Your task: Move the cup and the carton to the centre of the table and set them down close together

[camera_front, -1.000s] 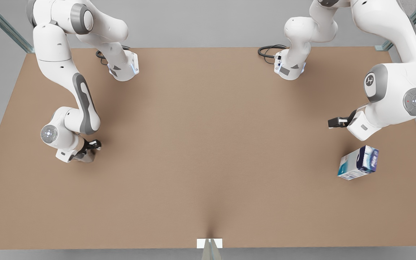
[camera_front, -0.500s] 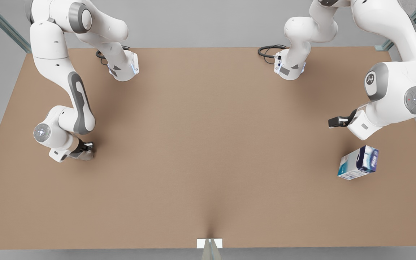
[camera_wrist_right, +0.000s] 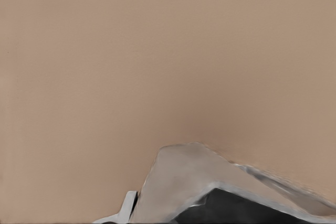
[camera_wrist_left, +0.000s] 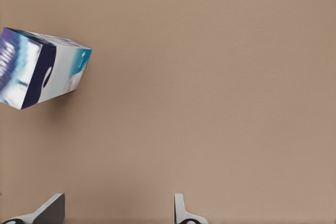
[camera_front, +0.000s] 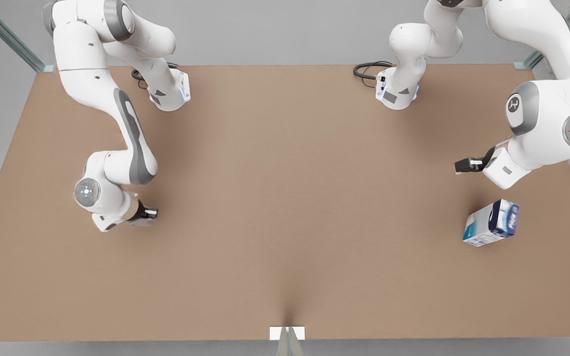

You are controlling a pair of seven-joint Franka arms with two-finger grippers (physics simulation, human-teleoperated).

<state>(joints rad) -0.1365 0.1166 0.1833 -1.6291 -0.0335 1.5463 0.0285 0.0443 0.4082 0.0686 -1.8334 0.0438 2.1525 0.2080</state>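
The carton (camera_front: 491, 222), printed white, teal and navy, lies tilted on the brown table (camera_front: 285, 198) near the front view's right edge. It also appears in the left wrist view as the carton (camera_wrist_left: 42, 69). My left gripper (camera_front: 464, 165) hovers open behind it and apart from it, with nothing between its fingertips (camera_wrist_left: 181, 211). At the front view's left, my right gripper (camera_front: 147, 215) is shut on the silvery-grey cup (camera_front: 139, 221), low over the table. The right wrist view shows the faceted cup (camera_wrist_right: 194, 177) beside one finger (camera_wrist_right: 128, 205).
Both arm bases (camera_front: 168, 94) (camera_front: 396, 94) and their cables sit at the table's far edge. A small white bracket (camera_front: 287, 333) marks the near edge. Open brown tabletop lies between the two grippers.
My right gripper has carried the cup toward the front view's right, nearer the table's middle. My left gripper drifted slightly to the right; the carton has not moved.
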